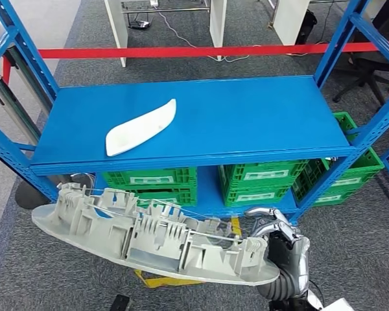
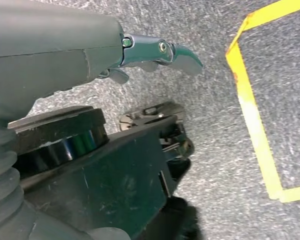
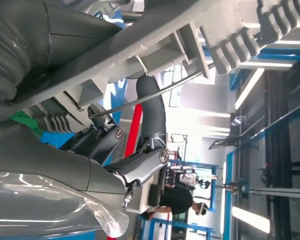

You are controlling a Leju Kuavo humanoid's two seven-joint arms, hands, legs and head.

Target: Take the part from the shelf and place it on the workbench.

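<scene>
Right hand (image 1: 281, 249) grips the long grey part (image 1: 148, 236) at five o'clock — left hand (image 2: 156, 55) hangs, fingers apart, holding nothing.

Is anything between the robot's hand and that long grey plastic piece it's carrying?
No. The right hand already grips one end of the long grey ribbed plastic part, held in front of the blue metal shelf. No workbench is visible here.

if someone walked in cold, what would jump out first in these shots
The long grey ribbed part stands out first, stretched across the foreground in front of the blue shelf and held at its right end by the right hand. Next is the smaller white curved part lying alone on the top shelf board, left of centre. Green crates sit on the lower level.
</scene>
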